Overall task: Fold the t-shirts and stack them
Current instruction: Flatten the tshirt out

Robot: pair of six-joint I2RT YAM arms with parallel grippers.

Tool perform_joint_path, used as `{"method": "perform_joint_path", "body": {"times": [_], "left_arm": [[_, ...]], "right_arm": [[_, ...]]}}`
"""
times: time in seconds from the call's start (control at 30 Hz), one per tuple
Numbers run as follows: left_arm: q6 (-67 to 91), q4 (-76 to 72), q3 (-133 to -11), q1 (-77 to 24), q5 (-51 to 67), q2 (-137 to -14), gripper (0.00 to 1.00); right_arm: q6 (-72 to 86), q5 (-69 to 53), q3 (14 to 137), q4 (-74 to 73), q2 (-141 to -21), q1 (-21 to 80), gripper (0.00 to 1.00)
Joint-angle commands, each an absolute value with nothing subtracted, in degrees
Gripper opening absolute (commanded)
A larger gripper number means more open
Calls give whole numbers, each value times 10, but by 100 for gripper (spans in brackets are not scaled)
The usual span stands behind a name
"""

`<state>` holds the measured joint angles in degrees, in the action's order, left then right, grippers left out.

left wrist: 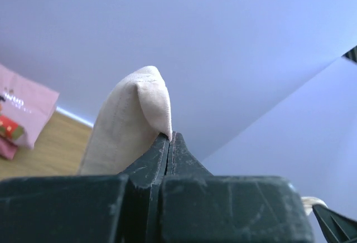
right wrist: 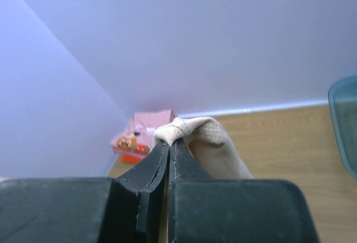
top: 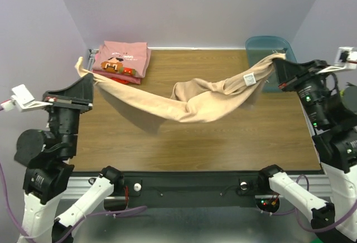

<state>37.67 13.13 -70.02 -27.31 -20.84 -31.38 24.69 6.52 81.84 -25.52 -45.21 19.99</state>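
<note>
The tan t-shirt (top: 189,106) hangs stretched between both hands above the wooden surface (top: 223,142); the left hand (top: 88,76) is closed tight on a folded bit of its hem at the left end, the cloth sticking up out of the pinched fingertips in the left wrist view; the right hand (top: 277,66) is likewise clamped fully on a bunched edge at the right end, with no gap between its fingers; the shirt's long axis runs left to right across the surface, both ends held high and the middle sagging in a loose, twisted swag toward the centre, where I cannot tell whether the lowest fold touches the wood; a small white label (top: 249,78) shows near the right end; beyond the left end, at the far left corner, the pink t-shirt (top: 121,58) lies folded with its cartoon print up, resting on the red-orange t-shirt (top: 118,78), of which only an edge shows; the stretched tan cloth passes just in front of that stack; at the far right corner a teal bin (top: 266,43) stands partly hidden behind the right hand and the shirt's raised end.
</note>
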Motion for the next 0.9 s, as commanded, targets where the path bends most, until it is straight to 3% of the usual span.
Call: {"method": "perform_joint_path", "body": {"times": [0.0,0.2,0.53,0.67,0.87], "left_arm": [[349,134,-755,-275,-261,-330,0],[344,166,-795,-275,-286,-376,0],[402,221,-742,-275,-439,-424,0],[436,236,-701,-275,-460,-424,0],[454,267,-714,-275,-447,-376,0]], "right_arm": [[240,112,890,-284,-475,203,0],[239,133,903,-296,-497,204,0],[264,336,804,-313,-493,203,0],[294,347,725,-314,-465,203,0],[290,313,742,-330,-414,203,0]]}}
